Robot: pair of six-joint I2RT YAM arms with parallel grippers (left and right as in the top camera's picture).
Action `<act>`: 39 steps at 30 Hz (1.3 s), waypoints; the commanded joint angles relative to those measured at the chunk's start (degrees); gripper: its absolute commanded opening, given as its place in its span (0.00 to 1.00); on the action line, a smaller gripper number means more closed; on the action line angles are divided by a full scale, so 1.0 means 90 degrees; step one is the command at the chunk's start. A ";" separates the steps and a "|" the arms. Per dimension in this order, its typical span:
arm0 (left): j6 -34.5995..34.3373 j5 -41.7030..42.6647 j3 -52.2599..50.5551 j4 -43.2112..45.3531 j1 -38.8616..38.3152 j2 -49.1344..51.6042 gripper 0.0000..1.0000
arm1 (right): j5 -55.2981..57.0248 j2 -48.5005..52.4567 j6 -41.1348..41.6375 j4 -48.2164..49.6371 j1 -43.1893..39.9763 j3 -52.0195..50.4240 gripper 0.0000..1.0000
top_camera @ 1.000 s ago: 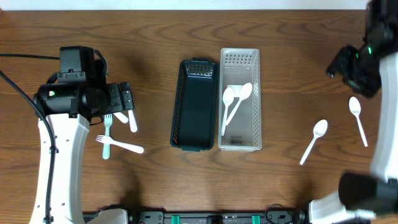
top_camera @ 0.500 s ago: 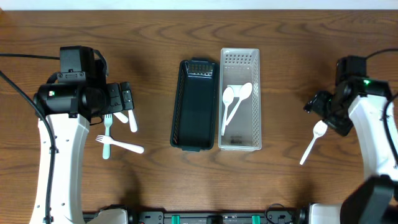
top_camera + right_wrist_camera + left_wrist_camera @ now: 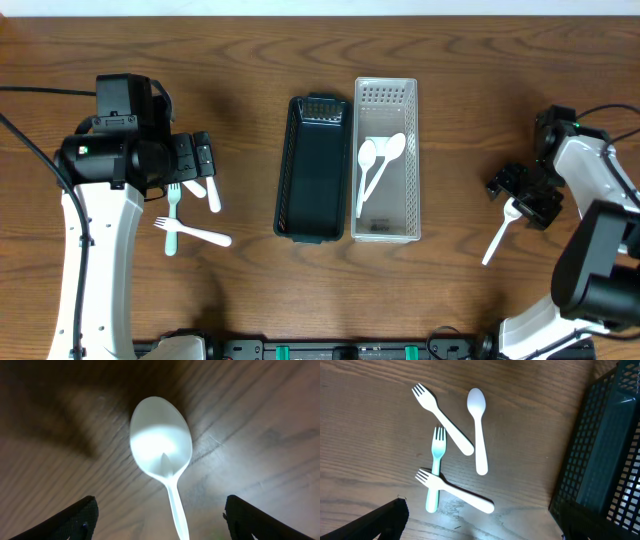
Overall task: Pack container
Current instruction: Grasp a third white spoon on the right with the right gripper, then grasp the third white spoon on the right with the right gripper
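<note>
Close-up, spoon bowl [image 3: 161, 442] lit, right tool [image 3: 161, 512] astride

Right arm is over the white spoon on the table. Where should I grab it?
Probably the thin neck just below the bowl of the white spoon, coming straight down. It lies flat, and the right gripper is open with a finger on either side of the handle; the bowl is much wider.

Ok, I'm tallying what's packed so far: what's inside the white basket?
Two white spoons lie in the white basket, bowls toward its far end, handles converging. Only the floor right beneath them is covered.
</note>
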 commanded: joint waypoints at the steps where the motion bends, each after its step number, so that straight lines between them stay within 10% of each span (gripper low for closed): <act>1: -0.0061 -0.0005 0.0085 -0.0007 0.0022 0.0007 0.98 | -0.0017 0.0206 0.0051 0.0177 -0.0012 -0.0143 0.84; 12: -0.0061 -0.0005 0.0085 -0.0007 0.0022 0.0007 0.98 | -0.0187 0.0211 -0.0192 0.1535 -0.0010 -0.1309 0.78; 22: -0.0061 -0.0005 0.0085 -0.0010 0.0022 0.0007 0.98 | -0.0185 0.0211 -0.0187 0.1644 -0.0010 -0.1491 0.25; 39: -0.0058 -0.0005 0.0085 -0.0007 0.0022 0.0007 0.98 | -0.0158 0.0049 -0.0665 0.0770 0.0255 0.0010 0.01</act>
